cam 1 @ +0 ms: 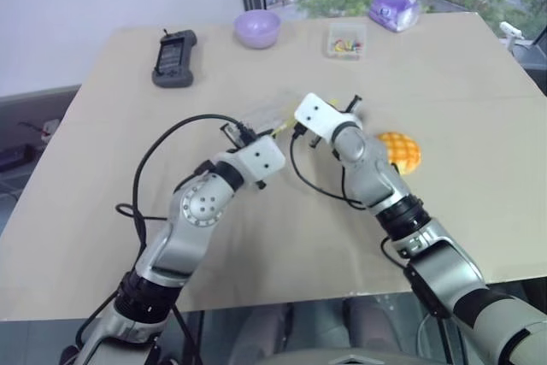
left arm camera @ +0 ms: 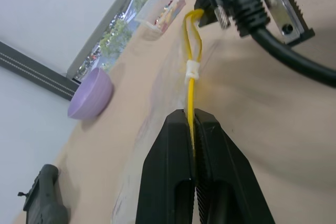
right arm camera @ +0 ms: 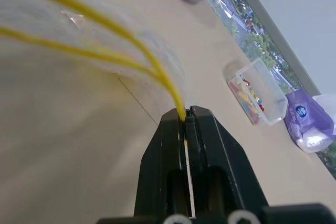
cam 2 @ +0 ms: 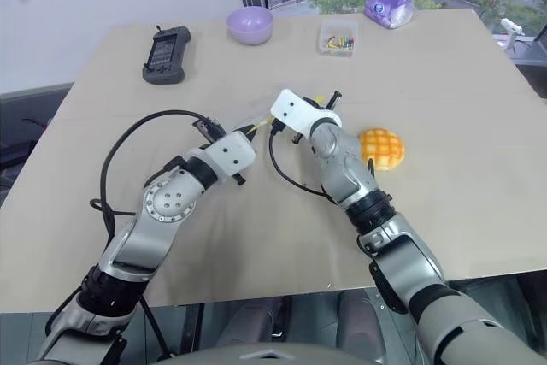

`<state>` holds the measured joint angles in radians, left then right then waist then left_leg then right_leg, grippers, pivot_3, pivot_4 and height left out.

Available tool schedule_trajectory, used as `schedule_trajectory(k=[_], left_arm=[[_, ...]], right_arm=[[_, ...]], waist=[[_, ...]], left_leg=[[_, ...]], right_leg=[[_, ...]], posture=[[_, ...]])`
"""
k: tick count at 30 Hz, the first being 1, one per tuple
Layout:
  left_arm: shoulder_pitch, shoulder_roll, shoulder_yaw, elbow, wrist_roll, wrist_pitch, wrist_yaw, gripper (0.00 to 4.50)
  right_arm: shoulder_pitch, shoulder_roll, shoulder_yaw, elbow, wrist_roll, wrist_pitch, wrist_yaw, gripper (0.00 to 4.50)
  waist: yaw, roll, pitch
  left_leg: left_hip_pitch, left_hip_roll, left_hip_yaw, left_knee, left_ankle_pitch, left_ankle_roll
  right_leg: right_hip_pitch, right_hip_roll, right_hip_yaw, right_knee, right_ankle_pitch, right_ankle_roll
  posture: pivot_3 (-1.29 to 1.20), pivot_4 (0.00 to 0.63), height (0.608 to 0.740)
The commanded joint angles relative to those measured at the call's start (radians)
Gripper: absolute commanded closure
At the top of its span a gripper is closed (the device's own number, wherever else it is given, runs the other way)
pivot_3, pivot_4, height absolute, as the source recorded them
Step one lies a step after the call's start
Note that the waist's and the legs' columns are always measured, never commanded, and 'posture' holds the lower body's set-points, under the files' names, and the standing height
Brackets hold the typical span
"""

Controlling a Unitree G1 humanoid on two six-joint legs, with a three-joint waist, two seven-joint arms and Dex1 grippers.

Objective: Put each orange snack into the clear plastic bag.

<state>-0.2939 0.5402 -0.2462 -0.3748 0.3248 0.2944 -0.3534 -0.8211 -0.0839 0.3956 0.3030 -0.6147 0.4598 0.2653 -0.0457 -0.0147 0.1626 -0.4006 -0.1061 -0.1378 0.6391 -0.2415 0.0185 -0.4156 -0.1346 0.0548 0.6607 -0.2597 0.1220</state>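
Two tools share one job at the middle of the tabletop [cam 1: 479, 211]: each pinches the yellow drawstring of the clear plastic bag [cam 1: 261, 117], apparently so the mouth can be pulled apart. Starting on the left, the left tool [left arm camera: 193, 121] is clenched on one end of the cord, its black fingers pressed flat against the yellow cord, as its wrist view shows. The bag itself lies between the two arms, crinkled and nearly see-through against the tan surface. The right tool [right arm camera: 186, 116] is likewise clamped on the yellow cord, where two yellow lines run away from its tip and spread, which suggests the two strands of the drawstring are parting. Farther right, the orange snack [cam 1: 400, 151] rests on the tabletop just beside the right forearm, outside the bag. Holding both ends probably keeps the floppy bag steady; no tool is free for the snack yet.
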Motion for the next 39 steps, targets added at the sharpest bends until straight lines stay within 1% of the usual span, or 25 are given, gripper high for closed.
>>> schedule_trajectory(k=[1,3,5,6,7,8,10,12,14,17,20,23,24,26,29,33,39], left_arm=[[0.001,-0.001,0.018,-0.008,0.019,-0.025,-0.004,4.43],[0.004,0.0,0.019,-0.002,0.022,-0.028,-0.007,4.43],[0.006,-0.001,0.021,0.006,0.022,-0.032,-0.01,4.43],[0.007,-0.002,0.023,0.009,0.021,-0.035,-0.011,4.5],[0.008,-0.004,0.024,0.013,0.019,-0.037,-0.012,4.5],[0.008,-0.005,0.026,0.016,0.017,-0.038,-0.013,4.5],[0.009,-0.012,0.032,0.022,0.007,-0.041,-0.015,4.5],[0.012,-0.031,0.05,0.038,-0.027,-0.044,-0.017,4.5],[0.015,-0.042,0.062,0.052,-0.047,-0.053,-0.021,4.5],[0.017,-0.042,0.076,0.088,-0.077,-0.091,-0.037,4.5],[0.014,-0.047,0.094,0.124,-0.113,-0.121,-0.053,4.5],[0.007,-0.053,0.106,0.16,-0.149,-0.157,-0.07,4.5],[0.004,-0.056,0.11,0.172,-0.161,-0.167,-0.076,4.5],[0.0,-0.06,0.112,0.191,-0.179,-0.185,-0.091,4.5],[-0.007,-0.063,0.114,0.213,-0.198,-0.21,-0.107,4.5],[-0.012,-0.07,0.115,0.218,-0.216,-0.22,-0.119,4.5],[-0.017,-0.08,0.115,0.208,-0.225,-0.215,-0.124,4.5]], right_arm=[[-0.002,0.003,0.007,-0.056,0.012,-0.006,0.013,4.5],[0.003,0.001,0.011,-0.067,0.01,0.005,0.027,4.5],[0.03,0.008,-0.011,-0.112,0.062,0.02,0.081,4.5],[0.041,0.006,-0.018,-0.134,0.073,0.023,0.091,4.04],[0.047,-0.001,-0.017,-0.149,0.075,0.022,0.098,3.91],[0.051,-0.012,-0.01,-0.161,0.071,0.016,0.102,3.62],[0.063,-0.041,0.007,-0.19,0.057,-0.003,0.111,2.89],[0.097,-0.103,0.016,-0.256,0.06,-0.005,0.177,2.19],[0.125,-0.146,0.008,-0.317,0.074,-0.004,0.216,2.19],[0.166,-0.176,-0.049,-0.422,0.147,0.047,0.287,2.19],[0.18,-0.146,-0.121,-0.504,0.238,0.148,0.322,2.19],[0.178,-0.078,-0.186,-0.554,0.332,0.27,0.328,2.19],[0.179,-0.05,-0.207,-0.563,0.363,0.297,0.32,2.41],[0.18,-0.01,-0.235,-0.571,0.417,0.342,0.313,3.06],[0.175,0.024,-0.248,-0.57,0.469,0.395,0.295,4.46],[0.177,0.059,-0.253,-0.568,0.538,0.44,0.273,4.46],[0.178,0.053,-0.239,-0.545,0.585,0.447,0.235,4.46]], waist=[[0.0,0.0,0.0],[0.0,0.0,0.0],[0.0,0.0,0.0],[0.0,0.0,0.0],[0.0,0.0,0.0],[0.0,0.0,0.0],[0.001,0.0,0.0],[0.002,0.0,0.0],[0.004,0.0,0.0],[0.005,0.0,0.0],[0.001,0.0,0.0],[0.001,0.0,0.0],[0.002,0.0,-0.001],[0.003,0.0,0.0],[0.004,0.0,0.0],[0.003,0.0,-0.001],[0.002,0.0,-0.001]], left_leg=[[0.0,0.0,0.0,0.0,0.0,0.0],[0.0,0.0,0.0,0.0,0.0,0.0],[0.0,0.0,0.0,0.0,0.0,0.0],[0.0,0.0,0.0,0.0,0.0,0.0],[0.0,0.0,0.0,0.0,0.0,0.0],[0.0,0.0,0.0,0.0,0.0,0.0],[0.0,0.0,0.0,0.001,0.0,0.0],[0.0,0.0,0.0,0.002,0.0,0.0],[0.0,0.0,-0.001,0.003,0.0,0.0],[0.0,0.0,-0.001,0.003,0.0,0.0],[0.0,0.0,-0.001,0.003,0.0,0.0],[0.0,0.001,-0.001,0.003,0.0,0.0],[0.0,0.002,-0.001,0.003,0.0,0.0],[0.0,0.002,-0.001,0.004,0.0,0.0],[0.0,0.002,-0.001,0.004,0.0,0.0],[0.0,0.001,-0.001,0.005,0.0,0.0],[0.0,0.001,-0.001,0.005,0.0,0.0]], right_leg=[[0.0,0.0,0.0,0.0,0.0,0.0],[0.0,0.0,0.0,0.0,0.0,0.0],[0.0,0.0,0.0,0.0,0.0,0.0],[0.0,0.0,0.0,0.0,0.0,0.0],[0.0,0.0,0.0,0.0,0.0,0.0],[0.0,0.0,0.0,0.0,0.0,0.0],[0.0,0.0,0.0,0.0,0.0,0.0],[0.0,0.0,-0.001,0.001,0.0,0.0],[0.0,0.0,-0.001,0.0,0.0,0.0],[0.001,0.0,-0.002,0.0,0.0,0.0],[0.001,0.0,-0.001,0.001,0.0,0.0],[0.001,0.0,-0.002,0.002,0.0,0.0],[0.001,0.001,-0.002,0.001,0.0,0.0],[0.001,0.001,-0.002,0.001,0.001,-0.001],[0.001,0.0,-0.002,0.001,0.001,-0.001],[0.001,0.0,-0.002,0.001,0.001,-0.001],[0.001,0.0,-0.002,0.002,0.001,-0.001]], posture=[[0.0,0.15,0.74],[0.0,0.15,0.74],[0.0,0.15,0.74],[0.0,0.15,0.74],[0.0,0.15,0.74],[0.0,0.15,0.74],[0.0,0.15,0.74],[0.0,0.15,0.74],[0.0,0.15,0.74],[0.0,0.15,0.74],[0.0,0.15,0.74],[0.0,0.15,0.74],[0.0,0.15,0.74],[0.0,0.15,0.74],[0.0,0.15,0.74],[0.0,0.15,0.74],[0.0,0.15,0.74]])
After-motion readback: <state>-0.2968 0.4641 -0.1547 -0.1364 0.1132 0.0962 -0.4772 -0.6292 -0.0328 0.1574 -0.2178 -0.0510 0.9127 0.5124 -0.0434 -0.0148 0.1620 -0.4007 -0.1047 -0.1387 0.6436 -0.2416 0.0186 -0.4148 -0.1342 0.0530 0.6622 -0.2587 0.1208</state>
